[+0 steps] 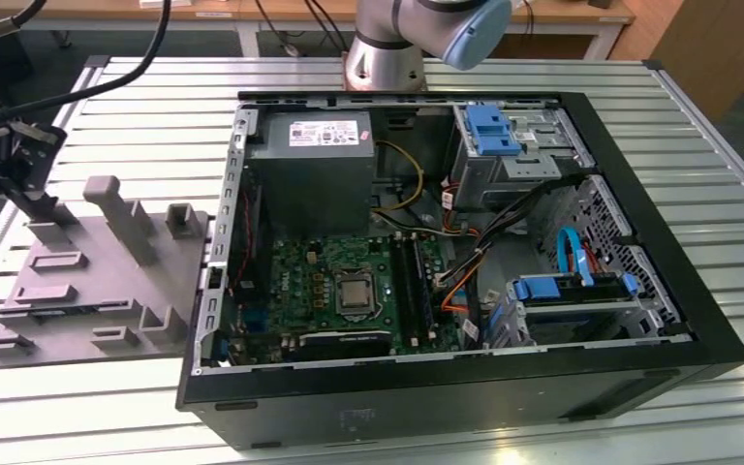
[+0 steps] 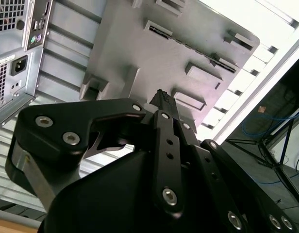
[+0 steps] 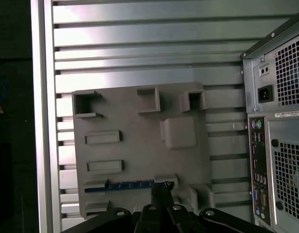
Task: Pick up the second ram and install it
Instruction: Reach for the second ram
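Observation:
The second ram (image 3: 119, 185) is a thin blue strip standing on edge in a slot of the grey holder tray (image 3: 140, 145), seen in the first wrist view. My gripper (image 3: 161, 190) hovers over the tray with its tips close to one end of that strip, fingers together and nothing between them. The second wrist view has the same black fingertips (image 2: 160, 97) closed above the tray (image 2: 154, 53). In the exterior view the gripper (image 1: 36, 203) hangs at the far left over the tray (image 1: 88, 281), apart from the open computer case (image 1: 463, 252).
The case lies open on the slatted metal table (image 1: 139, 107), with the green motherboard (image 1: 326, 281), long black slots (image 1: 409, 281), grey power supply (image 1: 310, 160) and blue drive brackets (image 1: 488, 126). Upright blocks (image 1: 120, 218) rise from the tray. The case's rear panel (image 3: 280, 121) stands beside the tray.

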Controlling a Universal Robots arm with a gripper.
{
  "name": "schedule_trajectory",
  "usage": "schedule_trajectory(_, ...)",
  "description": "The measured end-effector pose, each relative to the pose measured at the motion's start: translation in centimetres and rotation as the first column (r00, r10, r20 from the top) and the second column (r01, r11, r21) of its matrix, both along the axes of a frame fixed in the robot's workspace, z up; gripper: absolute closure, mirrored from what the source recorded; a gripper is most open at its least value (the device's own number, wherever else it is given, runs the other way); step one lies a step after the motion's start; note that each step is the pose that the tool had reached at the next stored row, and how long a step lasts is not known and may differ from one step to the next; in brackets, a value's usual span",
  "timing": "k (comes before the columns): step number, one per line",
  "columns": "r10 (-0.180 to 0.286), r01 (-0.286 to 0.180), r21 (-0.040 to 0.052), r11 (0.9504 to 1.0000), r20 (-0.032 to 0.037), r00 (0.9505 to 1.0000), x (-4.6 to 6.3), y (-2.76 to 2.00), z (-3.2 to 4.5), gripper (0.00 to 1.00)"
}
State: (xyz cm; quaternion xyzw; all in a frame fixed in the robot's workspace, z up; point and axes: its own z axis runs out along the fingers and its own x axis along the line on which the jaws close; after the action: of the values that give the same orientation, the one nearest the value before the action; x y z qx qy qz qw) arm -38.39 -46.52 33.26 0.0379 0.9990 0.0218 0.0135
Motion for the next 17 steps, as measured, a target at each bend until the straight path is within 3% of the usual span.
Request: schedule_trajectory(17, 0.0, 0.0, -0.0001, 1.0, -0.0001, 1.0, -1.2, -0.8, -3.06, 0.89)
